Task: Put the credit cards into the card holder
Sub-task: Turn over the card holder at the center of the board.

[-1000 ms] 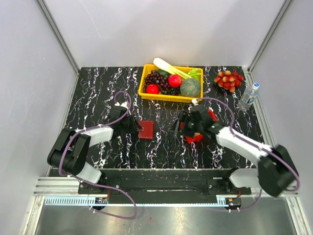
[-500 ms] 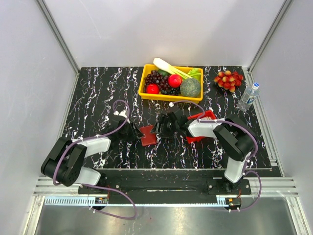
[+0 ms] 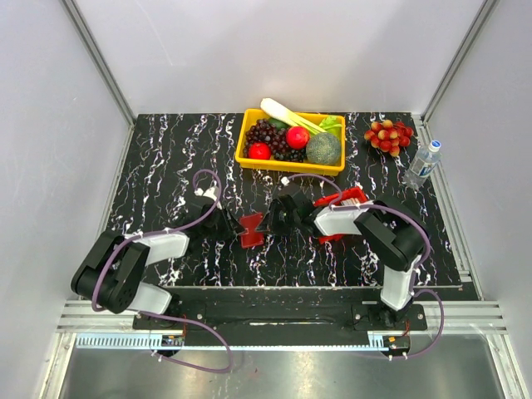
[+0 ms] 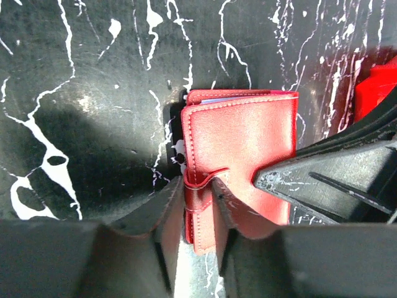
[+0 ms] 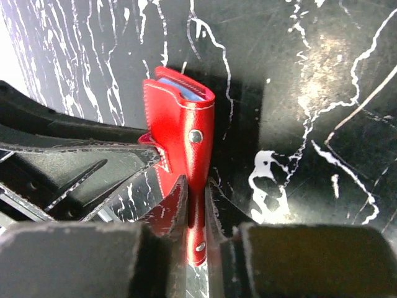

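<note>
The dark red card holder (image 3: 252, 230) lies on the black marble table, between my two grippers. In the left wrist view my left gripper (image 4: 198, 187) is shut on the near stitched edge of the card holder (image 4: 242, 136). In the right wrist view my right gripper (image 5: 195, 186) is shut on the thin snap flap of the card holder (image 5: 184, 115), whose pale blue inner face shows at the top. From above, the left gripper (image 3: 233, 226) and right gripper (image 3: 268, 223) meet at the holder. Pale and dark edges of the credit cards (image 3: 354, 194) show in the red tray.
A bright red open tray (image 3: 337, 224) lies just right of the right gripper. A yellow bin of fruit and vegetables (image 3: 290, 141) stands at the back. A bunch of red grapes (image 3: 388, 135) and a water bottle (image 3: 422, 164) sit at the back right.
The right arm swung left from the red tray to the card holder and its jaws closed on the flap. The holder turned a little; the left gripper stayed at it.
</note>
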